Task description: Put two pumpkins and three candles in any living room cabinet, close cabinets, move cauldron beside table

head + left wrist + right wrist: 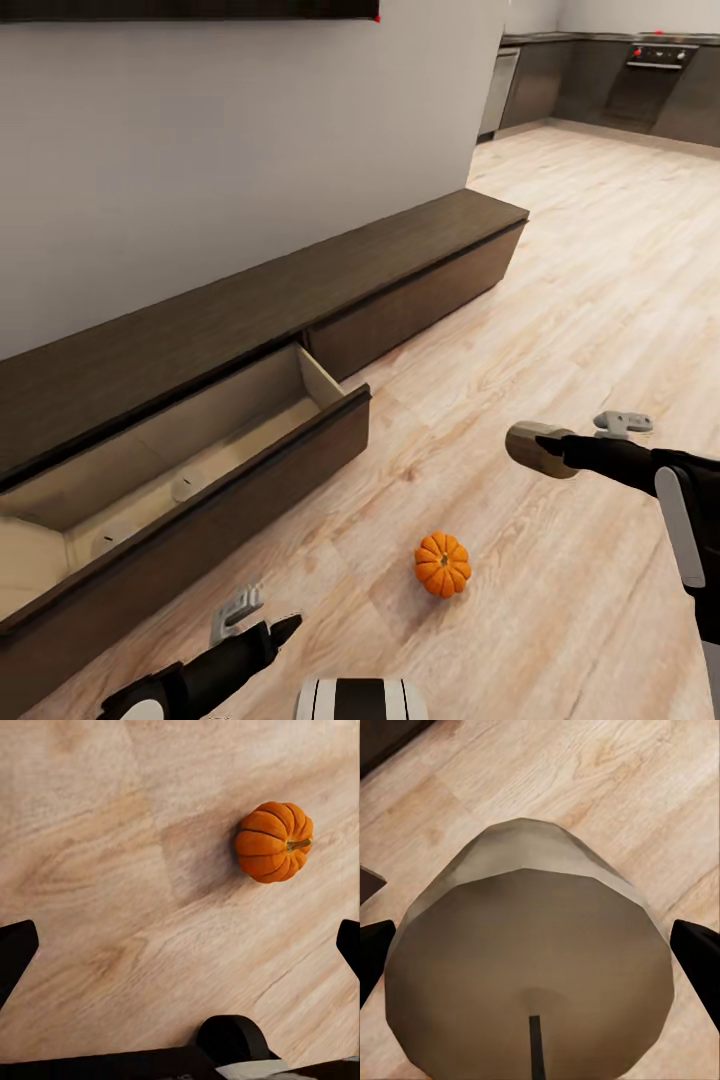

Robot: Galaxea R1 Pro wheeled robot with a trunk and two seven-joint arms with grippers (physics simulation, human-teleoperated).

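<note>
One orange pumpkin (443, 564) (274, 841) sits on the wood floor. My left gripper (285, 628) (180, 952) hovers open to its left, fingers spread wide and apart from it. My right gripper (548, 450) (536, 960) is shut on a tan candle (532, 447) (529, 967), held above the floor to the right of the cabinet. The long dark cabinet (400, 270) runs along the wall, and its left drawer (240, 470) is pulled out. Two pale stubby candles (185, 488) (108, 541) lie inside it. The cauldron is out of view.
The cabinet's right front (420, 300) is closed. A white wall (250, 150) rises behind it. Open wood floor (600, 300) stretches right toward dark kitchen units (640, 85) at the far back.
</note>
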